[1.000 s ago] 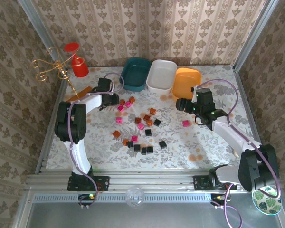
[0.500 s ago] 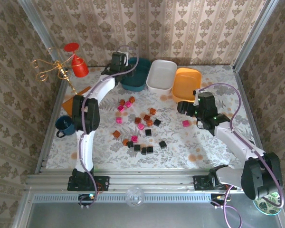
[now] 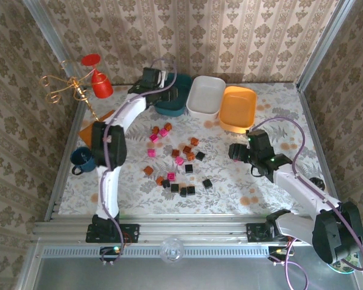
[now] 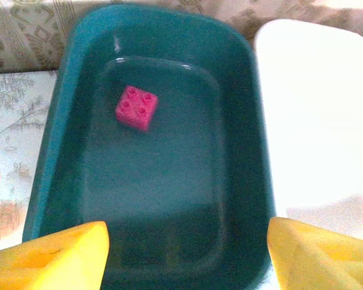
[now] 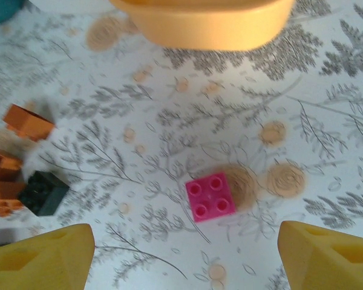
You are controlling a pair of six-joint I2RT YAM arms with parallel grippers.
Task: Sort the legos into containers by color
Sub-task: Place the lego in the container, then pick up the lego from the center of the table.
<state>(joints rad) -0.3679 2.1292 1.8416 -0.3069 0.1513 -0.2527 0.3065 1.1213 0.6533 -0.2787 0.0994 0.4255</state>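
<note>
My left gripper [image 3: 167, 93] hangs open over the dark teal tray [image 3: 181, 101], its yellow fingertips [image 4: 60, 258] wide apart with nothing between them. One magenta lego [image 4: 136, 107] lies inside the teal tray [image 4: 169, 181]. The white tray [image 3: 206, 96] and the orange tray [image 3: 238, 109] stand to its right. My right gripper [image 3: 235, 151] hovers open just above the table. A single magenta lego [image 5: 210, 196] lies on the cloth ahead of its gripper [image 5: 184, 260]. Several pink, black and orange-brown legos [image 3: 178, 160] are scattered mid-table.
A dark blue mug [image 3: 83, 159] and a flat orange slab [image 3: 91, 128] sit at the left edge. A red glass [image 3: 100, 84] and a gold wire stand [image 3: 63, 87] are at the back left. An orange brick [image 5: 29, 122] and a black brick [image 5: 43, 192] lie left of the right gripper.
The left arm swung from the table near the slab up to the teal tray, uncovering the mug. The right gripper moved from beside the orange tray toward the near side, over the lone pink lego.
</note>
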